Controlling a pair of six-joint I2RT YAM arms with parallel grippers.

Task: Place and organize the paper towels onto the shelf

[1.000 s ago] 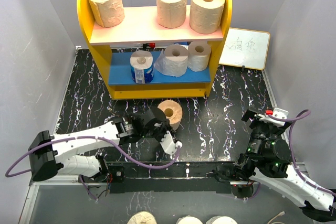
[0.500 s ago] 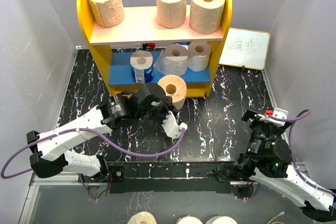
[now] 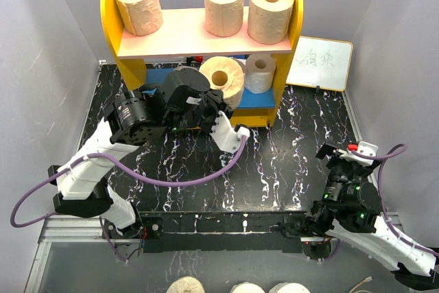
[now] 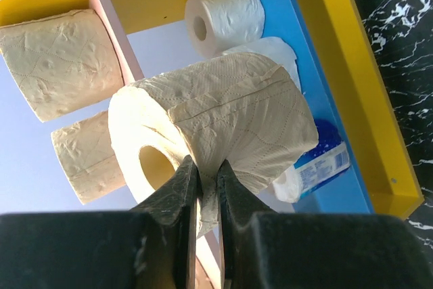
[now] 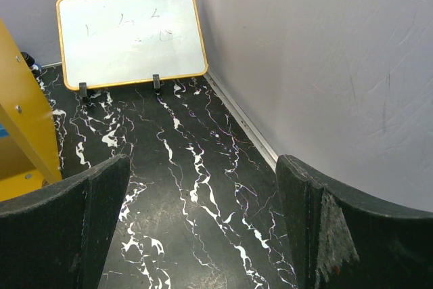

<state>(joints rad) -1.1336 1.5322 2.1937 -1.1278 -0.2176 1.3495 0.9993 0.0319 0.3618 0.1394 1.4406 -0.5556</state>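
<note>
Left gripper (image 4: 206,167) has its jaws pinched almost together on the paper of a tan roll (image 4: 223,126). We're carrying that roll clear of the table (image 3: 288,162), right at the open front of the shelf (image 3: 182,36), about mid-width, hollow core facing up in the top view.

Top board already holds three tan rolls – one at the left end (image 3: 139,7), two side by side toward the right (image 3: 224,7) (image 3: 271,14).

On the blue lower board (image 4: 298,18), the left wrist view shows a white roll (image 4: 224,19) standing upright, a second white one (image 4: 270,49) mostly hidden behind the carried roll, and the blue-wrapped roll (image 4: 318,164).

Right gripper (image 5: 203,221) – jaws spread wide, nothing between them, parked low over the table's right side, whiteboard (image 5: 130,38) ahead against the wall.
</note>
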